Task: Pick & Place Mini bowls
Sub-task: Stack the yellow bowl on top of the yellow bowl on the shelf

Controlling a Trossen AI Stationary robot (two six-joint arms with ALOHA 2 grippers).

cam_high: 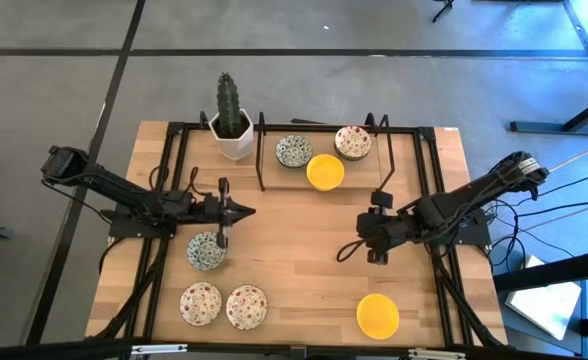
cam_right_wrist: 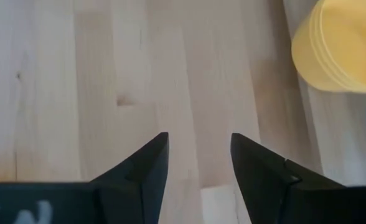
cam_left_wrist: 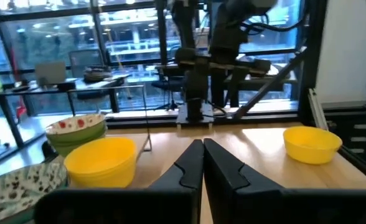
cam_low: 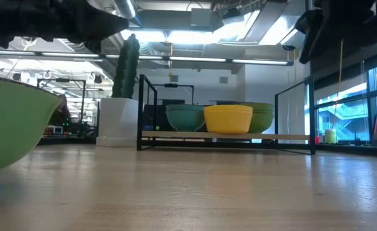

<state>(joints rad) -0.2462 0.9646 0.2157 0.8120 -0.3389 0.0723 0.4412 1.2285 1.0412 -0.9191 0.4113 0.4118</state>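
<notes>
Mini bowls lie on the table in the high view: a blue-green one (cam_high: 206, 250), two red-speckled ones (cam_high: 201, 303) (cam_high: 246, 306) and a yellow one (cam_high: 378, 315). On the rack sit a blue-green bowl (cam_high: 294, 151), a yellow one (cam_high: 325, 171) and a red-speckled one (cam_high: 353, 142). My left gripper (cam_high: 246, 210) (cam_left_wrist: 203, 158) is shut and empty, hovering level just beyond the blue-green table bowl and pointing toward the table's right. My right gripper (cam_high: 369, 232) (cam_right_wrist: 198, 155) is open, pointing down over bare wood, with a yellow bowl (cam_right_wrist: 342, 46) ahead of it.
A white cactus pot (cam_high: 231, 135) stands at the far left, beside the black wire rack (cam_high: 264, 165). The low view shows a green bowl wall (cam_low: 9, 122) close to the camera and the rack bowls (cam_low: 228, 119) beyond. Bare wood lies in the table's middle (cam_high: 294, 250).
</notes>
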